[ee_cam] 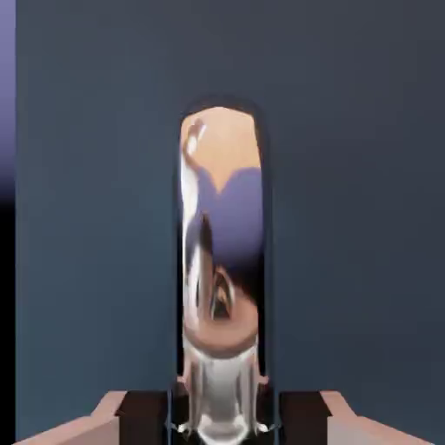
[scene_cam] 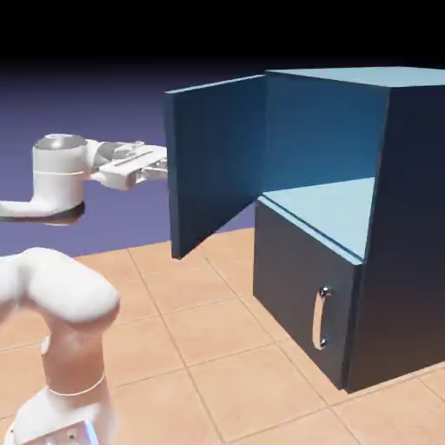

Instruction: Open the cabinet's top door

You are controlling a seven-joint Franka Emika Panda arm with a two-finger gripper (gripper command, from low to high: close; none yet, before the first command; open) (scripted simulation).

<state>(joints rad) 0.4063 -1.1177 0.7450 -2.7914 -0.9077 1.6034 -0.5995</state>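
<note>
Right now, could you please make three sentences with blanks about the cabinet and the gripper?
The dark-blue upper door panel stands ____.
The dark-blue lower door is ____.
In the hand view, the white gripper's fingers close on the shiny silver bar ____.

Missing words: open; shut; handle.

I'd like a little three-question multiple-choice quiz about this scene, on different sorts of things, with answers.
1. Where is the gripper?
A) at the lower door
B) at the top door's handle
C) on the floor

2. What colour is the cabinet?
A) red
B) yellow
C) blue

3. How does the top door stand?
A) open
B) closed
C) lying on the floor

Answers:
1 B: the gripper is closed on the handle.
2 C: the cabinet shows blue surfaces.
3 A: the top door is swung out, baring the inside.
</note>
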